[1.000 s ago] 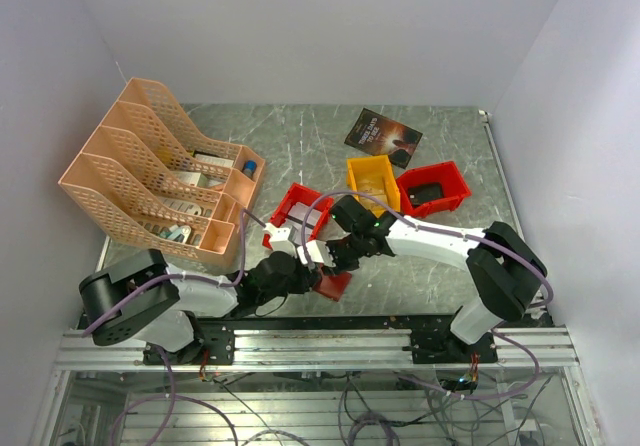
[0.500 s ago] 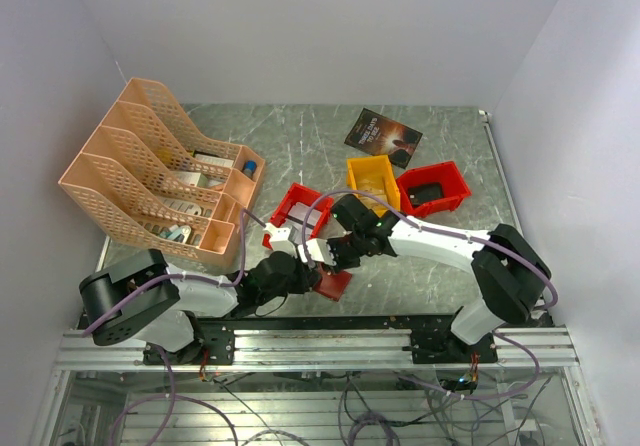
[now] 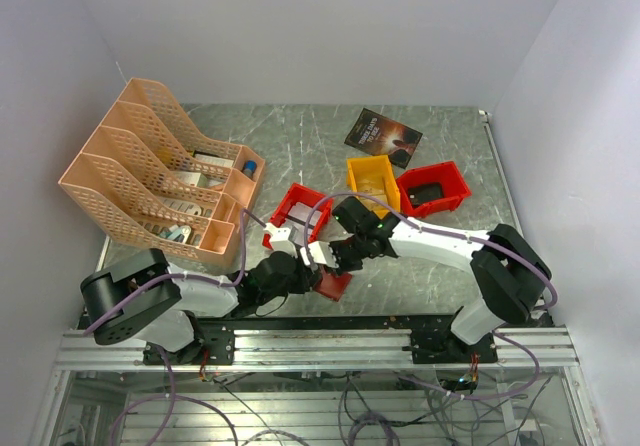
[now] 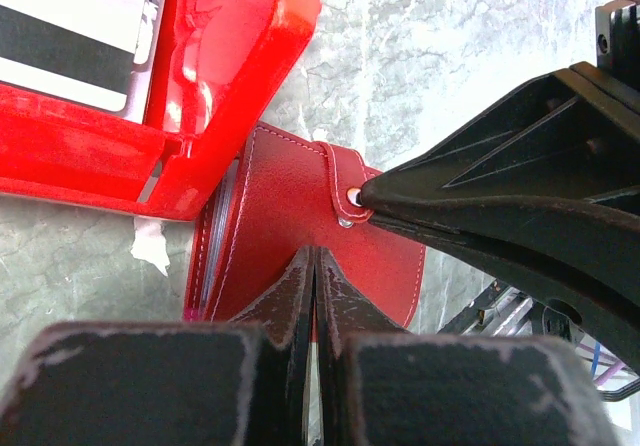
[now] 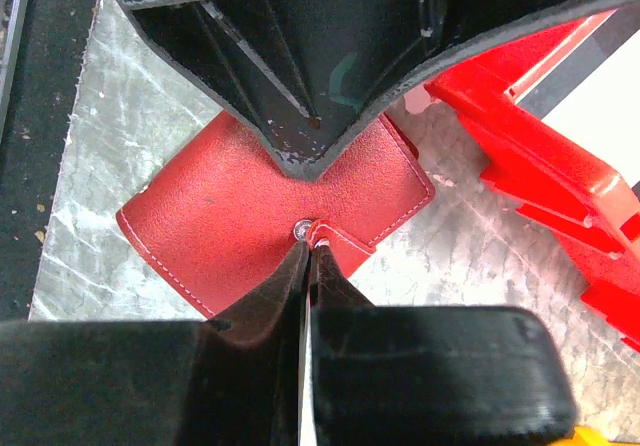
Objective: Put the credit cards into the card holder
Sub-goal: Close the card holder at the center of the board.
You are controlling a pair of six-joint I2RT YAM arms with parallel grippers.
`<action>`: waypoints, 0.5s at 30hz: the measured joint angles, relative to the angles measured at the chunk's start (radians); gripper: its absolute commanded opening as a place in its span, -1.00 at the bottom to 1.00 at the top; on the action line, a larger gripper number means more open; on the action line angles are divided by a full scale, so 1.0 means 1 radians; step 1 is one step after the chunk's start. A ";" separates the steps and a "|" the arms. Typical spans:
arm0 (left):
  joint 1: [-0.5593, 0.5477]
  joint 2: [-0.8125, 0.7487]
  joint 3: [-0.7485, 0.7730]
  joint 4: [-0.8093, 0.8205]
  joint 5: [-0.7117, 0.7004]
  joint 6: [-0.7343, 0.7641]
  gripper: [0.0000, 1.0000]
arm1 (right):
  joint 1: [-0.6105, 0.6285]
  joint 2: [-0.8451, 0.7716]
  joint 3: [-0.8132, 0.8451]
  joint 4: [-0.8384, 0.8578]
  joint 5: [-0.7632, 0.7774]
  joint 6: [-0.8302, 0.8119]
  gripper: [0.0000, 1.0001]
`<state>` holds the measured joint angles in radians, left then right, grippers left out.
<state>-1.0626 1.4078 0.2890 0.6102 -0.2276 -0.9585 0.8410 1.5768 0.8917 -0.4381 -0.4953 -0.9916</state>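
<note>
Change: the right gripper had its fingers a little apart a second ago, now they are together; the holder has not moved.
Right gripper: pinched on the holder's tab.
Left gripper: fingers together, tips resting on the holder.
Holder: flat on the table, just beside the near red bin, between both grippers.
Count: one holder; at least two cards seen, in the near red bin; one far red bin; one yellow bin; one booklet; one rack.

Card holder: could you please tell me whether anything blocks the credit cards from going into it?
Yes: the card holder lies folded shut, its snap tab across the cover. The right gripper is shut at that tab.
</note>
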 measured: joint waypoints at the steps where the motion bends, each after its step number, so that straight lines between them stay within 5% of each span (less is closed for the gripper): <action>1: 0.000 0.000 0.000 0.001 0.000 0.000 -0.85 | -0.001 0.000 0.000 0.000 -0.001 0.000 -0.91; 4: 0.000 0.000 0.000 0.002 0.000 0.000 -0.85 | -0.002 -0.005 -0.009 0.012 0.004 0.007 -0.61; 15: 0.000 0.003 0.000 0.006 0.000 0.000 -0.86 | -0.004 -0.017 -0.027 0.031 0.017 0.013 -0.60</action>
<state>-1.0626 1.4113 0.2890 0.6167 -0.2272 -0.9585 0.8368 1.5600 0.8642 -0.4068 -0.4782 -0.9791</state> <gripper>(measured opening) 0.082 0.202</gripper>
